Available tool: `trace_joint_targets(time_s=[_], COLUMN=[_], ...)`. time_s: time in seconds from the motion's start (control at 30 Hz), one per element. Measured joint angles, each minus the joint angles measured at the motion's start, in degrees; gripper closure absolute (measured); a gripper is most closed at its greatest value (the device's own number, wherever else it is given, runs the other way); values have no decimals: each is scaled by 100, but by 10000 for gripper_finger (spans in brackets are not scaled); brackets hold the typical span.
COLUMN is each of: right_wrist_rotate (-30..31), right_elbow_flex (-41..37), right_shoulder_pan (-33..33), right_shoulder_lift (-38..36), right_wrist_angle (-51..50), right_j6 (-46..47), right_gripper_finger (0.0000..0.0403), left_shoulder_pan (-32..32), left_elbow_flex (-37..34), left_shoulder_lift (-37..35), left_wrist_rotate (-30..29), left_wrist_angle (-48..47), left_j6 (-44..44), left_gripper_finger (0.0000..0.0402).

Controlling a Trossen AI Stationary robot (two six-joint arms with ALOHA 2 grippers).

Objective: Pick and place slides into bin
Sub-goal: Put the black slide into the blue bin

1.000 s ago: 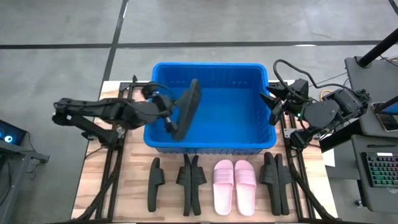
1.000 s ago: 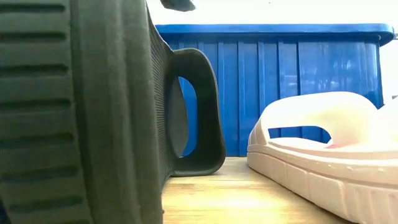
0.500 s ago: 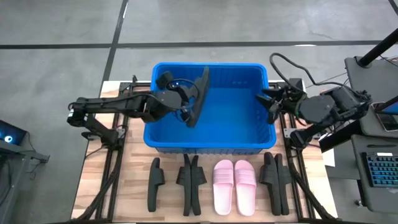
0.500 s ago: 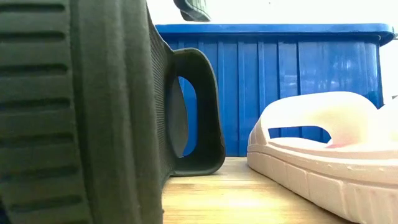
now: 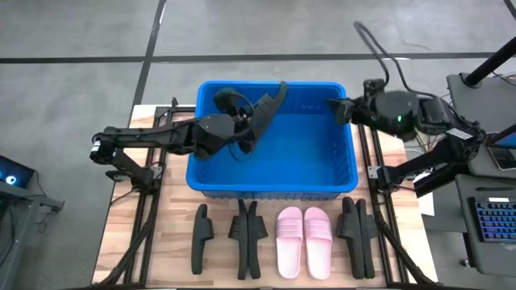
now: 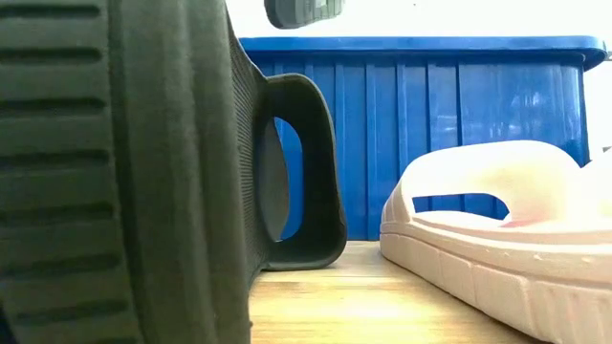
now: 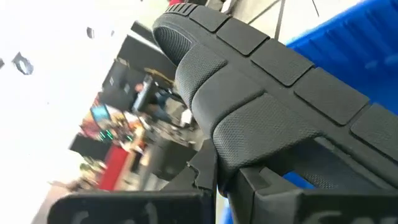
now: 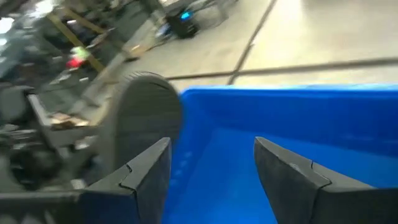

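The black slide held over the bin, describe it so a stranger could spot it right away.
Start at the big bright blue plastic bin on the wooden table. Above its back left part, the left gripper holds one black rubber slide. It alone is airborne and tilted; the other slides lie in a row before the bin.

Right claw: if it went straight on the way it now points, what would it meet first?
Probably the black rubber slide held by the left claw over the blue plastic bin; the open right claw faces it, though depth is unclear.

left gripper [image 5: 244,129] clamped; right gripper [image 5: 332,109] jaws apart.
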Motion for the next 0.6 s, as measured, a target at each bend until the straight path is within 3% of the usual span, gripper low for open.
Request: trace_joint_targets(time_s=[0.1, 0.23, 0.33, 0.6], right_wrist_rotate=[-892, -1133, -1247, -2659], right_elbow_flex=[0, -2, 0, -2], right_shoulder_pan=[-440, -839, -1132, -1824], right_shoulder_lift=[37, 117, 176, 356], right_wrist_angle=[518, 839, 851, 866], right_j6=[-315, -458, -466, -133], right_gripper_finger=[188, 188, 188, 188], left_shoulder_pan=[0, 0, -2, 2], left_elbow_flex=[-9, -90, -105, -105], left_shoulder_lift=[67, 244, 433, 1012], left_wrist_rotate=[-7, -114, -512, -772], left_wrist_angle=[195, 616, 1166, 3134], left_j6=[913, 2026, 2894, 4888], left_gripper_finger=[401, 401, 401, 401])
